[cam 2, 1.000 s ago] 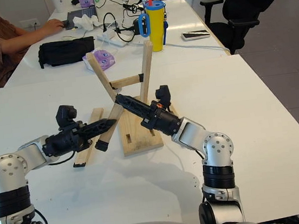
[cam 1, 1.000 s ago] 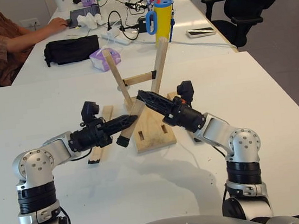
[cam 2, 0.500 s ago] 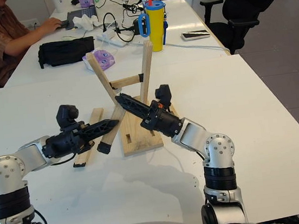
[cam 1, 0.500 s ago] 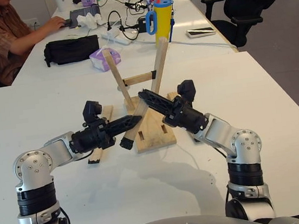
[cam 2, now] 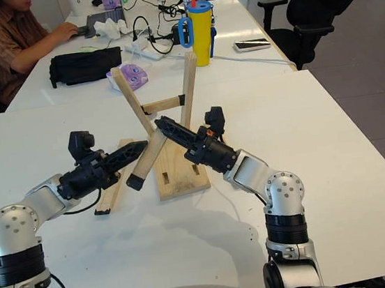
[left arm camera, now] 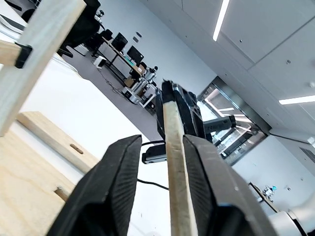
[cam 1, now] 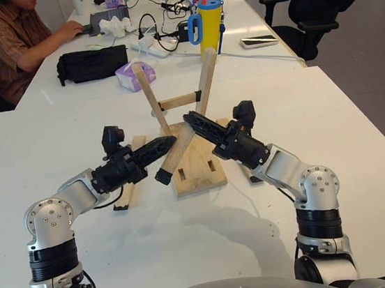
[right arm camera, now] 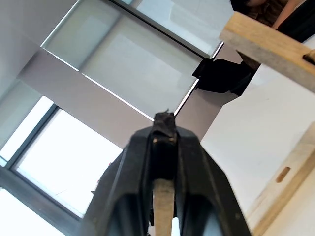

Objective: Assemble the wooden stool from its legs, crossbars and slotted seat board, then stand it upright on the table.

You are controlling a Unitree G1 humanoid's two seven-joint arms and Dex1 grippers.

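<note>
Wooden stool [cam 1: 205, 79], part-built, at centre of table [cam 1: 330, 120]. Seat board [cam 1: 198, 178] flat on the top. Two legs upright from its 12 o'clock end, splayed in a V and tied by one crossbar [cam 1: 177, 102]. Loose crossbar [cam 1: 175, 154] in the air over the board's 9 o'clock edge, slanted, with black-capped end low toward 7 o'clock and upper end toward 1 o'clock. Right gripper [cam 1: 189, 119] clamped on that upper end. Left gripper [cam 1: 170, 141] astride the same crossbar lower down, fingers [left arm camera: 110, 187] parted with a gap on one side, clamp just released. Spare stick [cam 1: 122, 198] flat on the table at 9 o'clock of the board, beneath the left arm.

Handling, as judged: light, stiff, dry wood. No flex and no fragility, though smooth faces likely to slip or twist in hard pads. Best taken across the flat faces near mid-length, with the joint end left bare for the slot. Standing pair probably only a push fit, so liable to tip if knocked.
</note>
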